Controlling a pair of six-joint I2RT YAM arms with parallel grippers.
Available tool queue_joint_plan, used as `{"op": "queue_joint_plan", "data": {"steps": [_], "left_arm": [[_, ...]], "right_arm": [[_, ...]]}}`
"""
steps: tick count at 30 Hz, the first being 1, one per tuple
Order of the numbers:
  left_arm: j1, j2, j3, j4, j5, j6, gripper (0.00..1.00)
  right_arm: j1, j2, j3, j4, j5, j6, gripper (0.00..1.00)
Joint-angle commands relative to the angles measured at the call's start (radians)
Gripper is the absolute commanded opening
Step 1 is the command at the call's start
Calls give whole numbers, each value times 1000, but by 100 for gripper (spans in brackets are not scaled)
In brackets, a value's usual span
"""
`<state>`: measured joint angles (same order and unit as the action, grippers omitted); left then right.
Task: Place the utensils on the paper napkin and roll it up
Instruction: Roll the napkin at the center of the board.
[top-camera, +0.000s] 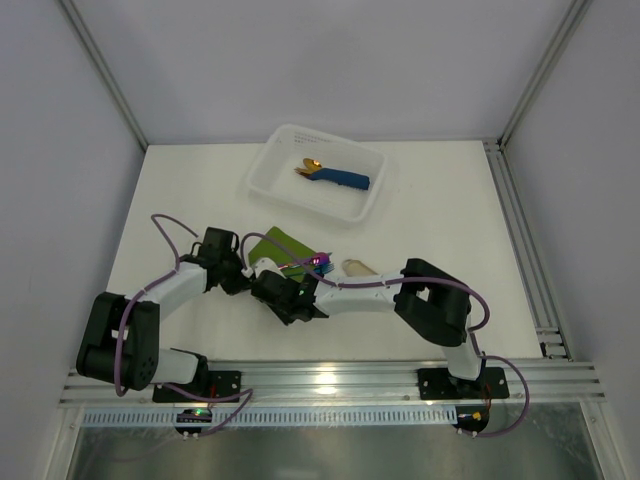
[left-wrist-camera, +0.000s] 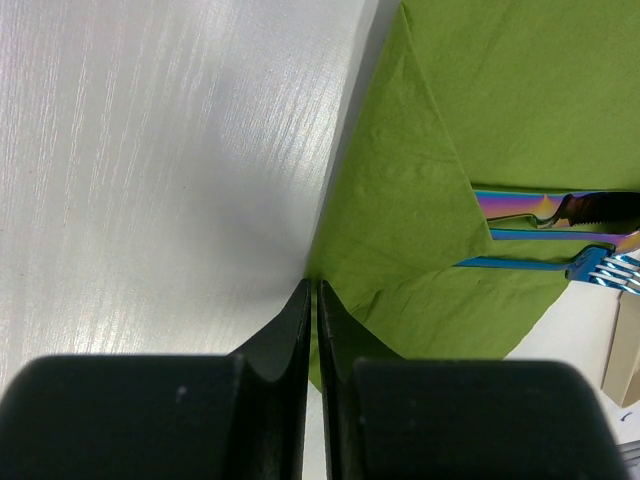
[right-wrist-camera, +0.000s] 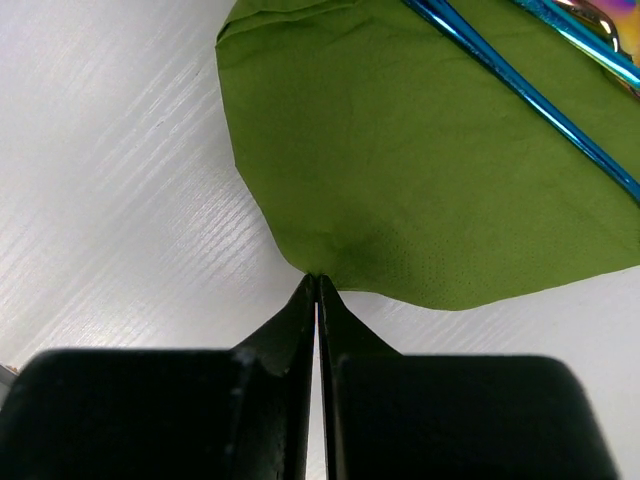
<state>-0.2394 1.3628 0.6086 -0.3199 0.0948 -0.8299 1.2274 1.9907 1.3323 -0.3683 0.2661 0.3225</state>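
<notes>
At the paper napkin (right-wrist-camera: 400, 170), left claw (left-wrist-camera: 312, 288) and right claw (right-wrist-camera: 316, 281) pinch edges.

Left arm (top-camera: 165, 290), right arm (top-camera: 370, 295): white links, black joints, purple cables (top-camera: 178, 245); jaws matte black, tapering to thin tips.

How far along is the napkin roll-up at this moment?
Done: utensils lie on the paper napkin, one flap over their handles. In hand: left hand and right hand are shut, apparently pinching its edge. Left: rolling it up.
</notes>
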Motion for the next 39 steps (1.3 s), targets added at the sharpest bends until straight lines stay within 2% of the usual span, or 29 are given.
{"op": "queue_joint_plan", "data": {"steps": [1, 14, 21, 32, 39], "left_arm": [[5, -24, 2, -10, 3, 5, 5], [5, -33, 16, -28, 5, 12, 5], [5, -47, 49, -56, -4, 20, 5], [5, -1, 121, -74, -43, 46, 6], [5, 55, 100, -22, 0, 35, 5]], "right_arm": [[0, -30, 38, 3, 44, -22, 4], [-54, -73, 68, 17, -22, -59, 4], [-54, -81, 28, 29, -64, -42, 4], [-52, -118, -47, 68, -107, -13, 4], [-52, -122, -45, 74, -107, -8, 4]]}}
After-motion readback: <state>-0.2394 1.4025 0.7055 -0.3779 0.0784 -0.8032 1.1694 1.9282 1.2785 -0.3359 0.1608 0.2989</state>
